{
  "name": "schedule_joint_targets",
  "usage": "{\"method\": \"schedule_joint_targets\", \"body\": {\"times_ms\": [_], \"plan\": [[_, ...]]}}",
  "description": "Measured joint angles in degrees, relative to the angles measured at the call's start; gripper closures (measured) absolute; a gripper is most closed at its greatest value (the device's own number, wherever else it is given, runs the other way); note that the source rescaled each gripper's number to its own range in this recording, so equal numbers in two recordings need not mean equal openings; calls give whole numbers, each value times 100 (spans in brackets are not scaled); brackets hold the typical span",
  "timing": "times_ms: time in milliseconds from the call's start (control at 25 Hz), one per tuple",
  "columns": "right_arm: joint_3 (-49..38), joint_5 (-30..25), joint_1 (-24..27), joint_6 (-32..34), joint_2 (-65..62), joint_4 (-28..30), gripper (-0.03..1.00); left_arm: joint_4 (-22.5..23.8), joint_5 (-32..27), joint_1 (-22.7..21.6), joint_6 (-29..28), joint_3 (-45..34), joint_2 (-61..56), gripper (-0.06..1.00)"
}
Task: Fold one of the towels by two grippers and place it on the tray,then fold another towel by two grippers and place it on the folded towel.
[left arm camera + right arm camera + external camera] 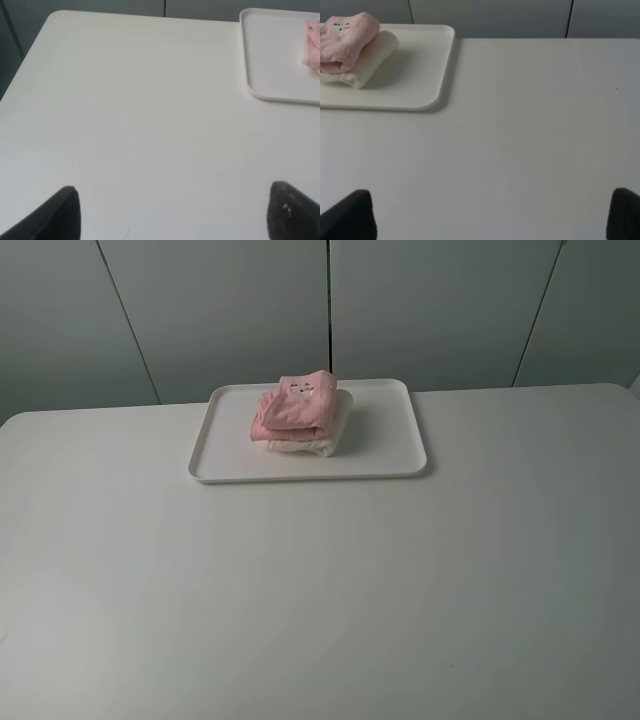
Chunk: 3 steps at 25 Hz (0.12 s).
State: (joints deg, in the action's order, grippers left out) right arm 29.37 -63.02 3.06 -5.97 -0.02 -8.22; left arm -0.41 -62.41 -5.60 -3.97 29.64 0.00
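Note:
On the white tray at the back middle of the table lies the folded cream towel, and the folded pink towel rests on top of it. Neither arm shows in the exterior high view. The left wrist view shows my left gripper open over bare table, its black fingertips wide apart, with the tray and an edge of the pink towel far off. My right gripper is open too, empty, and well away from the tray, the pink towel and the cream towel.
The white table spreads wide in front of the tray. Grey wall panels stand behind its far edge. The table's left rear corner shows in the left wrist view.

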Motion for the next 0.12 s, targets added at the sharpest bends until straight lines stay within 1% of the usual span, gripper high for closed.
{"method": "schedule_joint_targets", "body": {"times_ms": [120], "plan": [[0,0,0,0,0,0,-3,0,0,0,0,0,0,-3]]}}
